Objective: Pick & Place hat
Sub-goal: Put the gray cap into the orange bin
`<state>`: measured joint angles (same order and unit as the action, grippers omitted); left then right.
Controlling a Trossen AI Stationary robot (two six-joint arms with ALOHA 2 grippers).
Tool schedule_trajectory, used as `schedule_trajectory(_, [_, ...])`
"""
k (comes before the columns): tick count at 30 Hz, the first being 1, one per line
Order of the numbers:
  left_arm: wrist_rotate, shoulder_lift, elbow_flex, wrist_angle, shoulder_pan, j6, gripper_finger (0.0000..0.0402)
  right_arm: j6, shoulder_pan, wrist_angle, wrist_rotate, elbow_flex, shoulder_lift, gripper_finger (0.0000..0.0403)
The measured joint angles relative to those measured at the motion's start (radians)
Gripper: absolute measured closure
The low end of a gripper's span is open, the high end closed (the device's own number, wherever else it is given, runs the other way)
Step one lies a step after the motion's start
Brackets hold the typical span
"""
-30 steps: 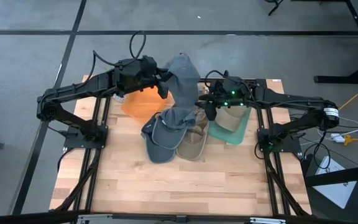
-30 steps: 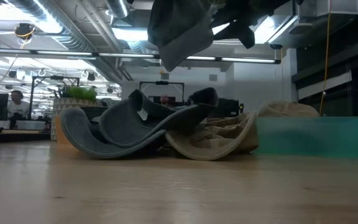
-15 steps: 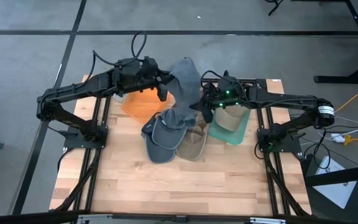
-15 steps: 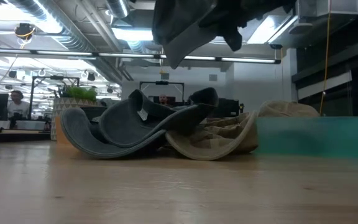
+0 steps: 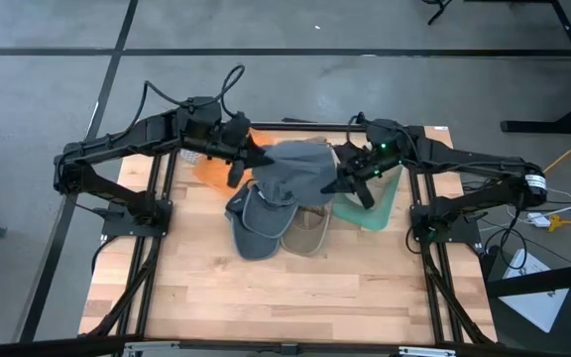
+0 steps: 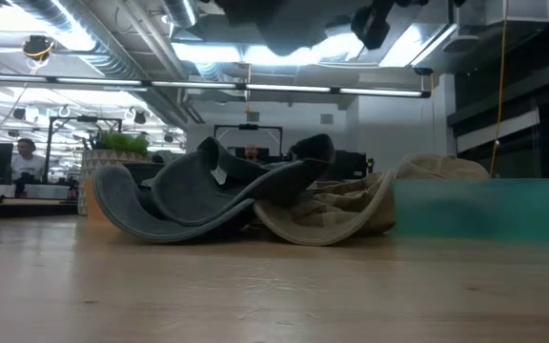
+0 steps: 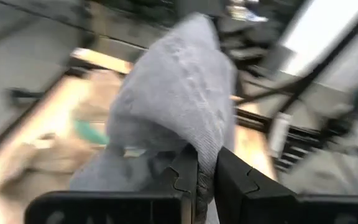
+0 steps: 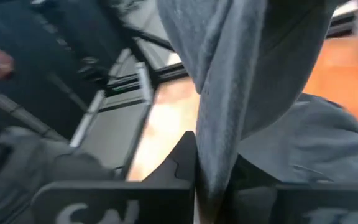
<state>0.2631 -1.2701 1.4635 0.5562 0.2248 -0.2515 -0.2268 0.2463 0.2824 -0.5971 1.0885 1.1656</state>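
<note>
The grey hat [image 5: 300, 169] stretches left-right between left pincer [image 5: 249, 159] and right pincer [image 5: 342, 178], both pinching it

Knit hat [image 5: 295, 169] aloft between left hand [image 5: 249, 162] and right hand [image 5: 341, 182], above caps [image 5: 266, 213].

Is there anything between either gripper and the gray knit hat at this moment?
Nothing visible. The left gripper and the right gripper each have their jaws shut directly on the gray knit hat, which hangs stretched between them above the pile of caps on the table.
</note>
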Motion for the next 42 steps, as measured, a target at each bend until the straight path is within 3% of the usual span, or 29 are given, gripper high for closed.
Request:
schedule_trajectory(6, [0.345,-0.005,0.0,-0.07,0.0,-0.077,0.0377,0.002,0.0,-0.005,-0.15,0.0,0.001,0.0389])
schedule_trajectory(13, [0.529,-0.009,-0.001,-0.183,0.001,-0.232,0.0377,0.005,-0.01,-0.023,-0.189,0.001,0.005,0.0389])
schedule_trajectory(27, [0.532,-0.024,-0.001,-0.241,0.0,-0.322,0.0377,-0.026,-0.056,-0.027,0.027,0.002,0.045,0.0386])
schedule_trajectory(34, [0.544,-0.064,-0.001,-0.239,-0.001,-0.33,0.0377,-0.058,-0.07,-0.022,0.042,0.0,0.086,0.038])
schedule_trajectory(42, [0.552,-0.066,-0.001,-0.184,0.001,-0.339,0.0377,-0.075,-0.057,0.001,0.037,-0.001,0.078,0.0325])
